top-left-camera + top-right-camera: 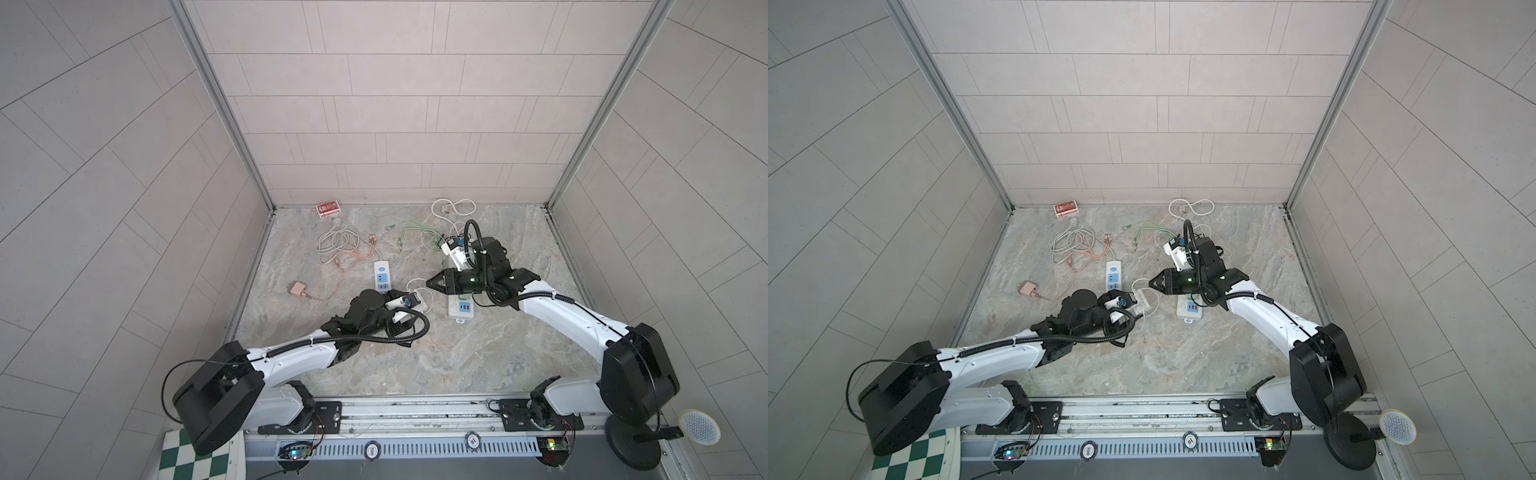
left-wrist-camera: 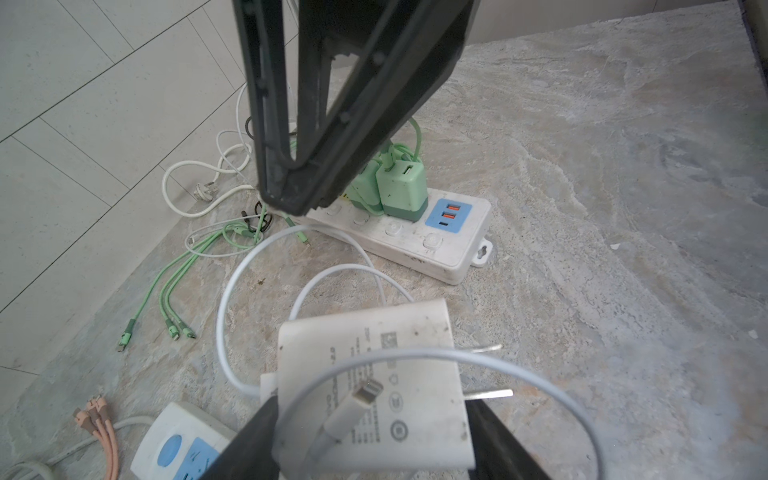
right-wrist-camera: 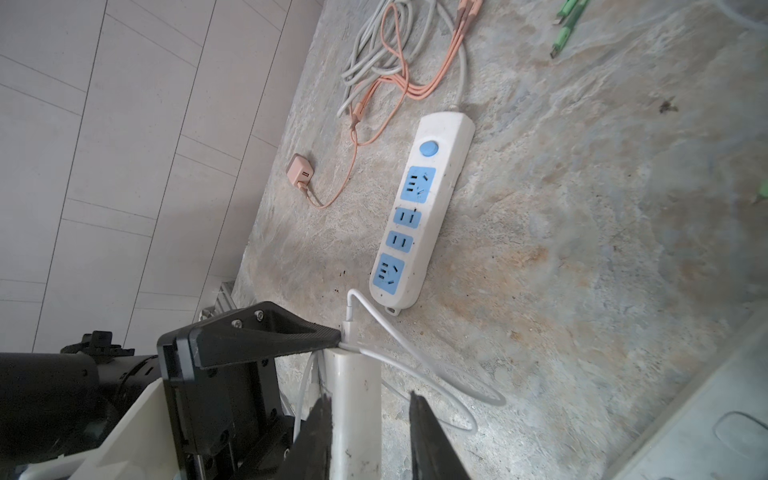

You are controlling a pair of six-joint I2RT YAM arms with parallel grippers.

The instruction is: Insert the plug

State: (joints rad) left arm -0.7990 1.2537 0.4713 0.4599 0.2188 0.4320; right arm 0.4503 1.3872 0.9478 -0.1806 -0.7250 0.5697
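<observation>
- surface (image 2: 582, 166): stone-look, veined grey and beige, matt and slightly rough.
- walls (image 1: 374, 83): pale tile-pattern panels, matt and finely speckled; corner rails (image 1: 232, 124) of bare, brushed-looking metal.
- white charger (image 2: 353, 332): smooth plastic, scuffed and dirt-flecked; its prongs (image 2: 488, 393) are shiny metal.
- white cable (image 2: 226, 299): smooth sheath with a soft sheen.
- power strip (image 2: 411, 249): grubby white plastic with a blue plastic insert.
- green chargers (image 2: 403, 187): matt, speckled plastic.
- left tool (image 2: 372, 407) and right tool (image 2: 286, 199): matt black plastic, faintly ribbed in layers.
- arm shells (image 1: 561, 316): glossy white plastic.
</observation>
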